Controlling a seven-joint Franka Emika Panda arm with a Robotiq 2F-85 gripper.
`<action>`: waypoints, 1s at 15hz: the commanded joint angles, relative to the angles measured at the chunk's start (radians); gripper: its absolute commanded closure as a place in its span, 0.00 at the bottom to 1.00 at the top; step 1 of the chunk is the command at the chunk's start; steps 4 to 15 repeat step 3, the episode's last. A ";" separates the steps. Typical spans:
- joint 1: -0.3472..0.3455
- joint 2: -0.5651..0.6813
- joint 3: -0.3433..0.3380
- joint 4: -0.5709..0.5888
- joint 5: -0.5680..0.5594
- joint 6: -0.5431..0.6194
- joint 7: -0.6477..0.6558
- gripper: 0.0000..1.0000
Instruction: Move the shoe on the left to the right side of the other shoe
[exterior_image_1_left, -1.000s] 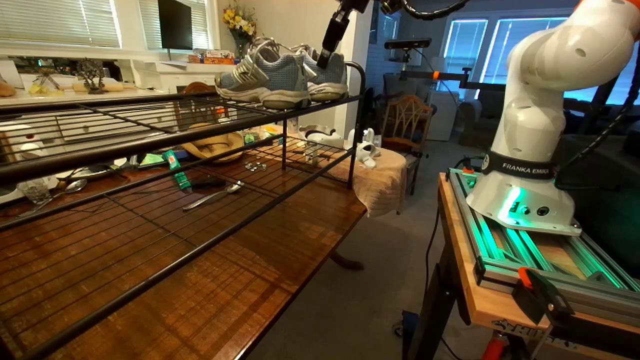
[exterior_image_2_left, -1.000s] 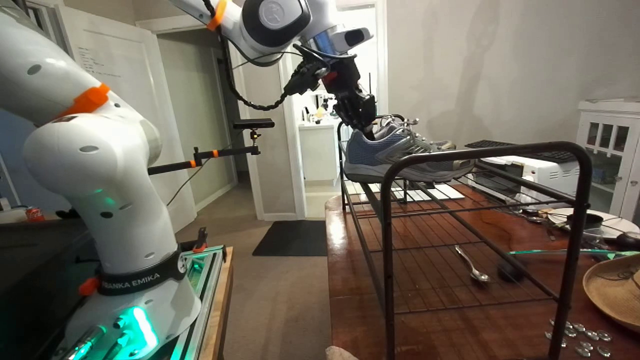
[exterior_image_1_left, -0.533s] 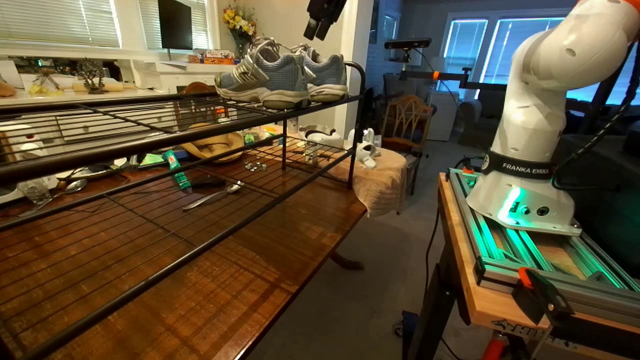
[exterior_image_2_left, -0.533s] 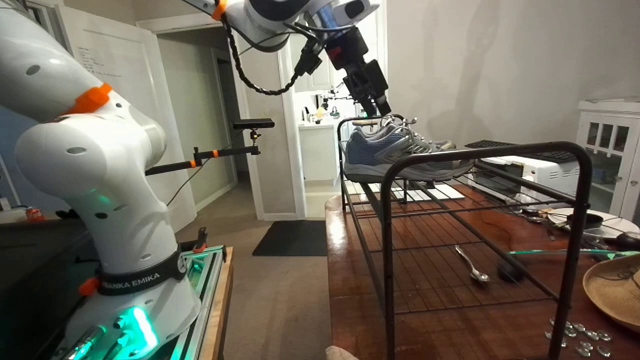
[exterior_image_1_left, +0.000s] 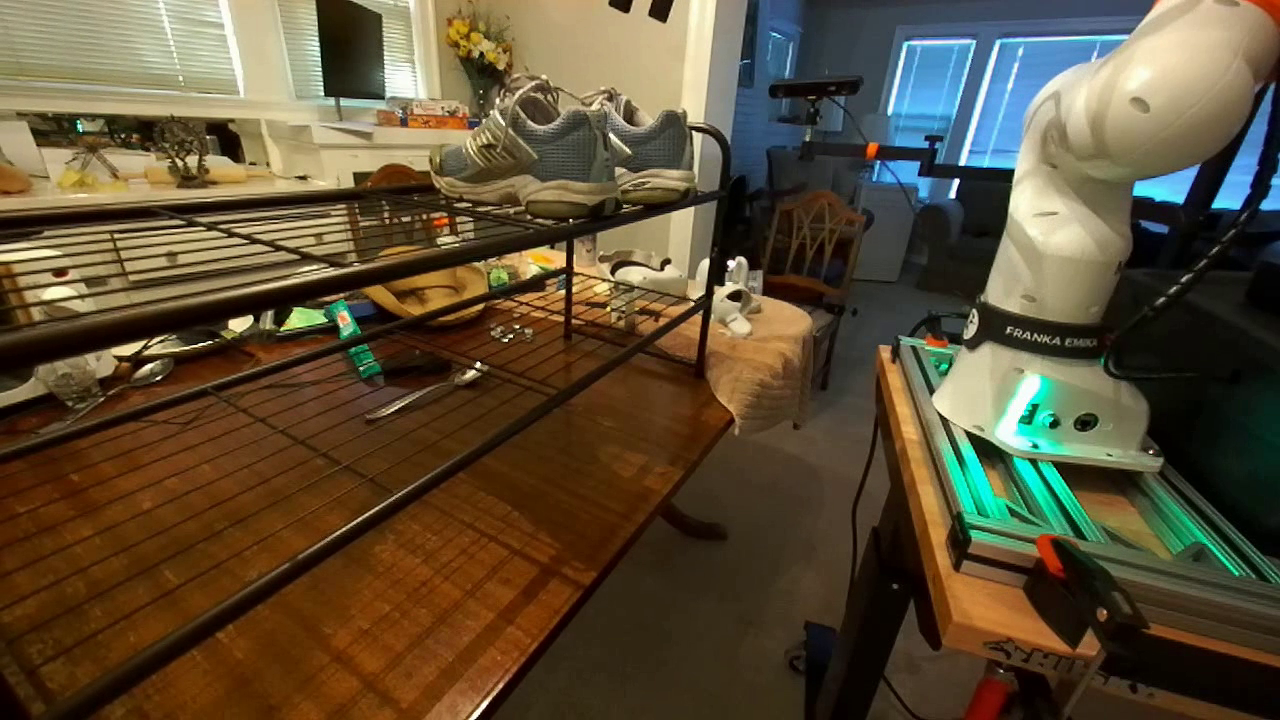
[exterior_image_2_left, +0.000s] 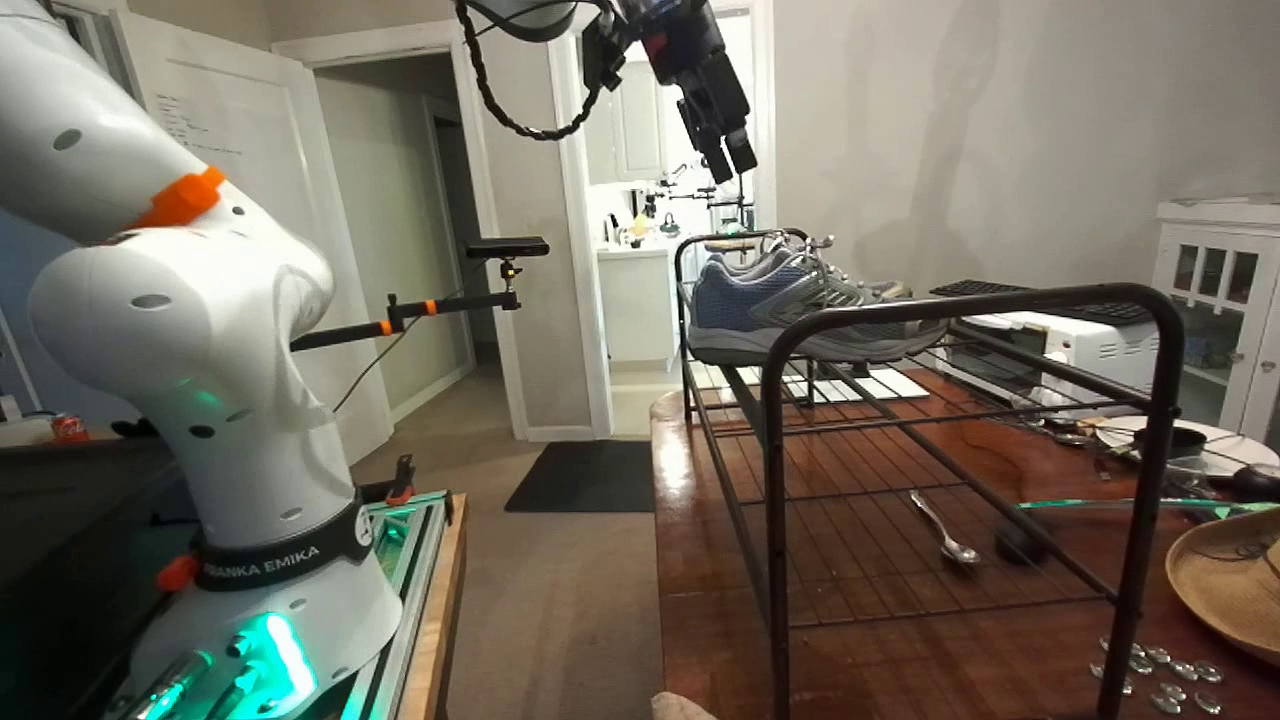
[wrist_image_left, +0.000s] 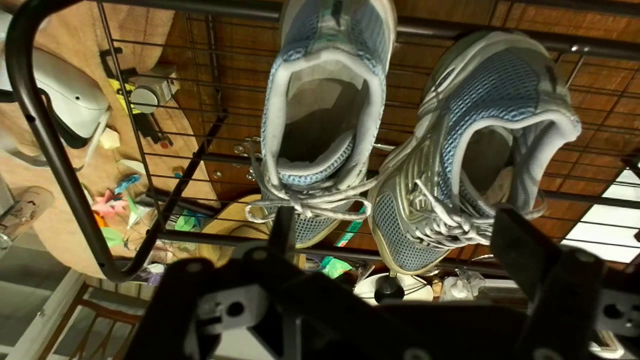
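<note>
Two blue-grey running shoes stand side by side on the top shelf of the black wire rack (exterior_image_2_left: 970, 298). The shoe (wrist_image_left: 325, 100) on the left in the wrist view stands closer to the rack's end bar; it is also the farther shoe (exterior_image_1_left: 660, 155) in an exterior view. To its right in the wrist view, the other shoe (wrist_image_left: 490, 90) is turned at an angle, its toe close to the first one's laces. Above both shoes and touching neither, my gripper (exterior_image_2_left: 732, 165) hangs open. Nothing sits between its spread fingers (wrist_image_left: 520, 245).
The rack's curved end bar (wrist_image_left: 55, 150) rises beside the shoes. Under the rack, a spoon (exterior_image_2_left: 940, 530) lies on the wooden table (exterior_image_1_left: 500, 560). A straw hat (exterior_image_2_left: 1230, 580) and a white appliance (exterior_image_2_left: 1100, 355) stand beyond the rack.
My gripper has risen from the collar of the shoe nearer the end bar, and its fingers have spread apart. Both shoes have stayed where they were.
</note>
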 joint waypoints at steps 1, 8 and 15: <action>0.013 0.004 -0.008 0.008 -0.008 -0.007 0.009 0.00; 0.013 0.007 -0.008 0.011 -0.008 -0.008 0.012 0.00; 0.013 0.007 -0.008 0.011 -0.008 -0.008 0.012 0.00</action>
